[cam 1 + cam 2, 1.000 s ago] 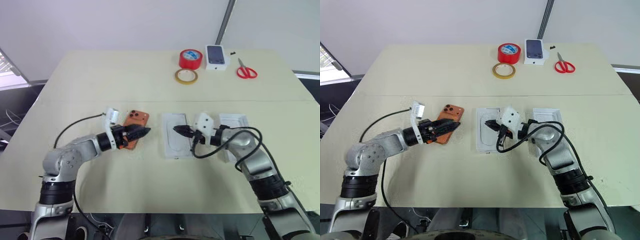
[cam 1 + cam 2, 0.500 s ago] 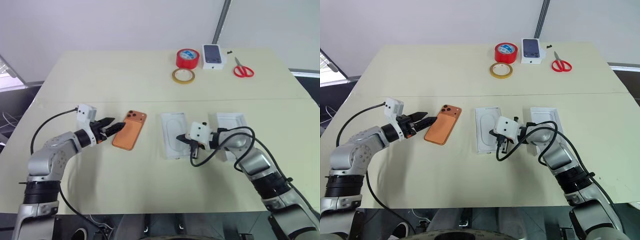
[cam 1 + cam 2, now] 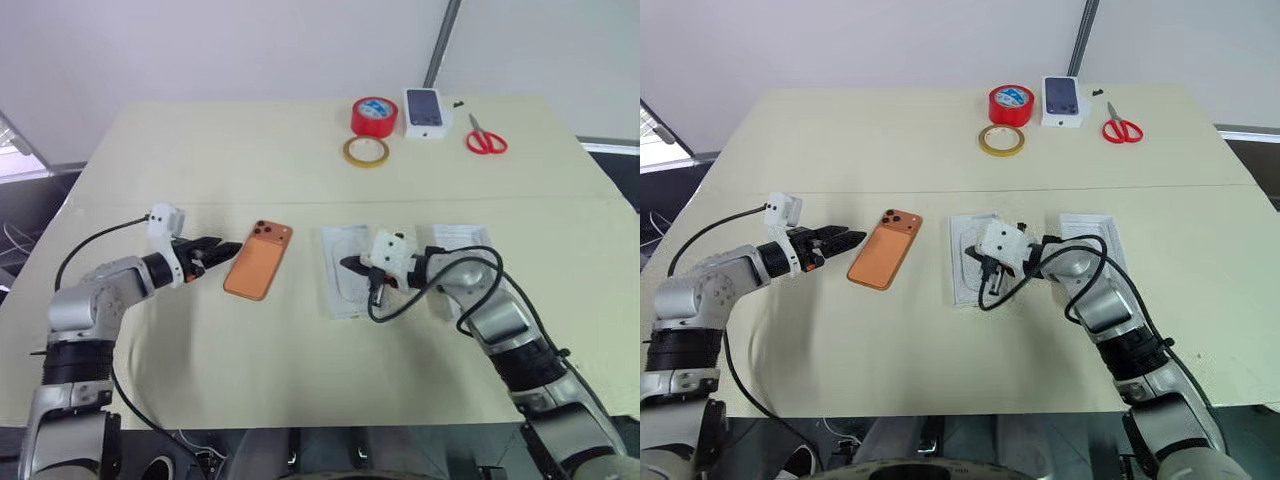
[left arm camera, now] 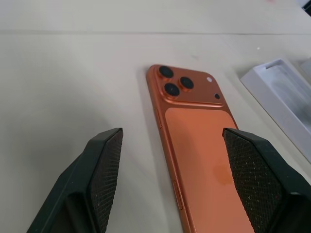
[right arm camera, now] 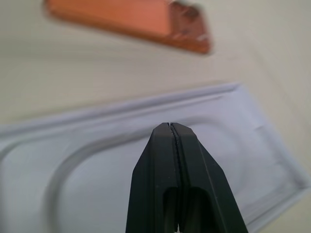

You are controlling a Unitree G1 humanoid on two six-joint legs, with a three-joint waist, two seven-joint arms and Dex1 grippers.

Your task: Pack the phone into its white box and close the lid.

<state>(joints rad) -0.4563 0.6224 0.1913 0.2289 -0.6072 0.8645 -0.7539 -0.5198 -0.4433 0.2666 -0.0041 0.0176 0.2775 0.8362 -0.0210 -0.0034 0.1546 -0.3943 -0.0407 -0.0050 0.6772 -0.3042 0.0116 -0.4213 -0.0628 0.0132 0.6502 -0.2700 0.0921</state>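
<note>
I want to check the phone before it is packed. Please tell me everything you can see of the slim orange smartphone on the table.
The slim orange smartphone lies flat on the beige table, back side up. It has rounded corners and a smooth matte back. Its raised, full-width camera bump, with dark lenses, is at the far end. The phone lies slightly slanted, left of the flat white insert with an oval recess. The open left gripper is near its left edge, not touching it.

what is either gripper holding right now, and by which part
Nothing. The left gripper is open beside the phone; the right gripper is shut, empty.
</note>
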